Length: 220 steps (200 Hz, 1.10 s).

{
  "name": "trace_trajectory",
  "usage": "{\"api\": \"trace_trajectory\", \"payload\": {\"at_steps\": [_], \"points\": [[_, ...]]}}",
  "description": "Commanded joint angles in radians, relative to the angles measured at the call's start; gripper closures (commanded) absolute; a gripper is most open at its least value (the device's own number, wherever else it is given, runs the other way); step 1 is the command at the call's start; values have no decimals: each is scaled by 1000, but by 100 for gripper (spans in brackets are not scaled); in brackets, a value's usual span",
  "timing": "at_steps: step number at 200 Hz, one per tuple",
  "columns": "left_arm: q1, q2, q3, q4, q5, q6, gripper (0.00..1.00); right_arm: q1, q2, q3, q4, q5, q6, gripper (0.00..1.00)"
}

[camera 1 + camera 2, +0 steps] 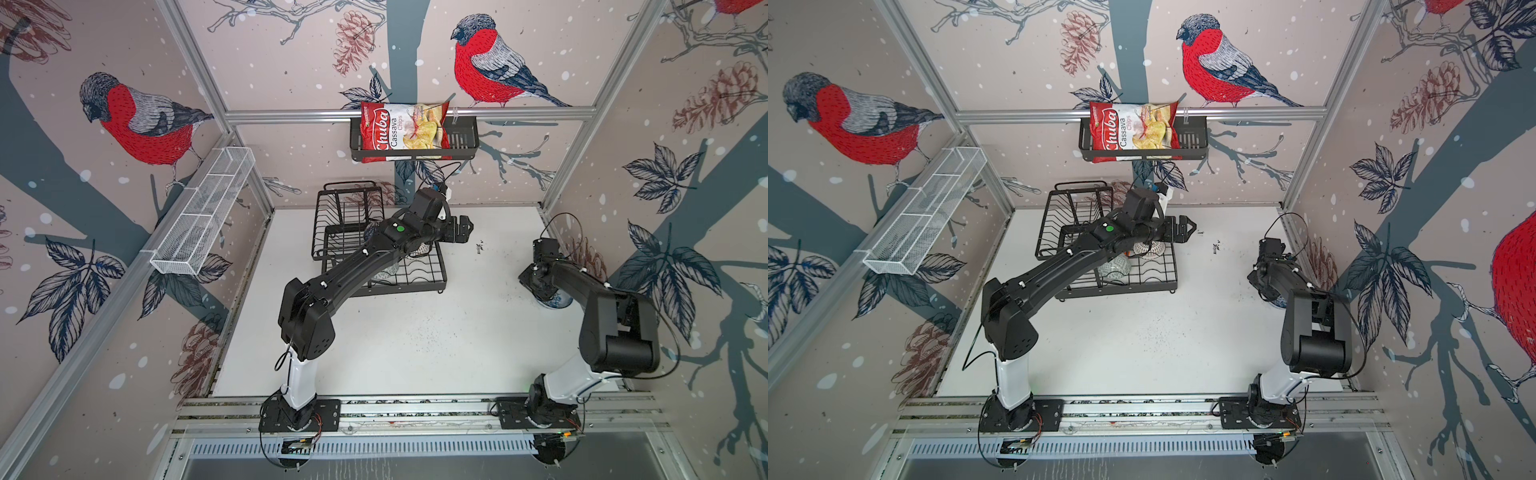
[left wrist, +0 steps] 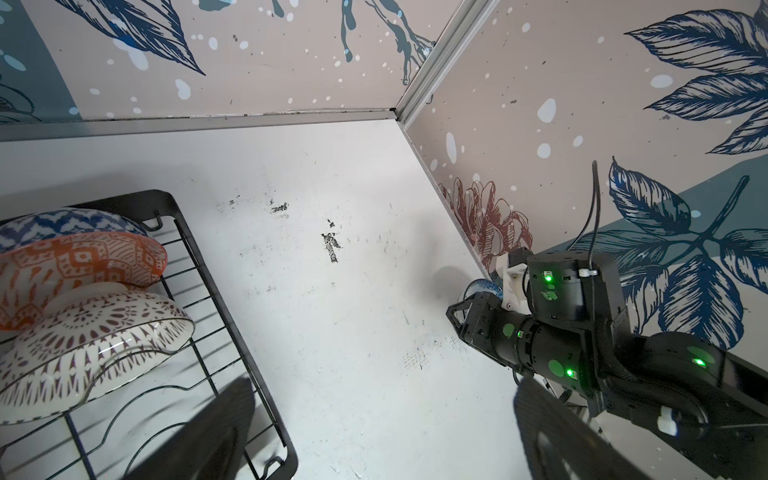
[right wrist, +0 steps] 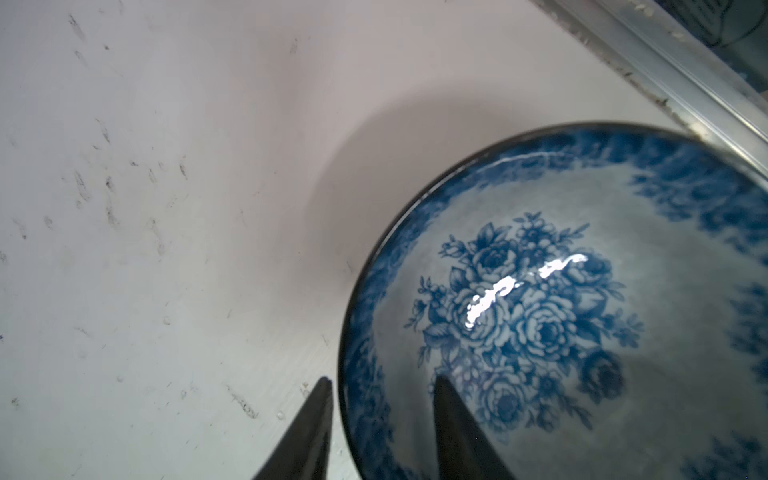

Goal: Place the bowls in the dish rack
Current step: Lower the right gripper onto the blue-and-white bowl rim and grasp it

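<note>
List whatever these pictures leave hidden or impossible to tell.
- Blue-flower bowl: in both top views the right arm covers all but a sliver.
- Right gripper: the right wrist view shows its fingers astride the bowl's rim, but not whether they pinch it.
- Bowls in the dish rack: the left arm hides most in both top views, the left wrist view's edge crops them; count unknown.
</note>
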Motion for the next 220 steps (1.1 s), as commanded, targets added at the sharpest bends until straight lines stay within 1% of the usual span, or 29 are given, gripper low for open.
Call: {"api": "trace_trajectory", "payload": {"at_steps": [1, 13, 35, 70, 97, 126, 158, 186, 220], "points": [[2, 3, 15, 12, 9, 4, 3, 8, 4, 4, 17, -12, -29, 76], [0, 4, 15, 10, 6, 5, 2, 15, 3, 9, 13, -13, -35, 82], [1, 5, 14, 11, 4, 8, 3, 39, -2, 20, 5, -15, -39, 90], [3, 9, 24, 10, 4, 9, 3, 111, -3, 46, -7, -41, -16, 94], [13, 3, 27, 5, -4, 10, 2, 222, 19, 91, -19, -41, 23, 95], [24, -12, 22, -13, -27, 22, 3, 356, 85, 149, -36, -53, 61, 96], [37, -40, -4, -29, -47, 23, 2, 464, 156, 201, -34, -76, 89, 96], [42, -66, -44, -22, -56, 20, 2, 512, 211, 247, -48, -80, 90, 93], [46, -77, -68, -18, -50, 9, 2, 508, 239, 278, -62, -82, 80, 89]]}}
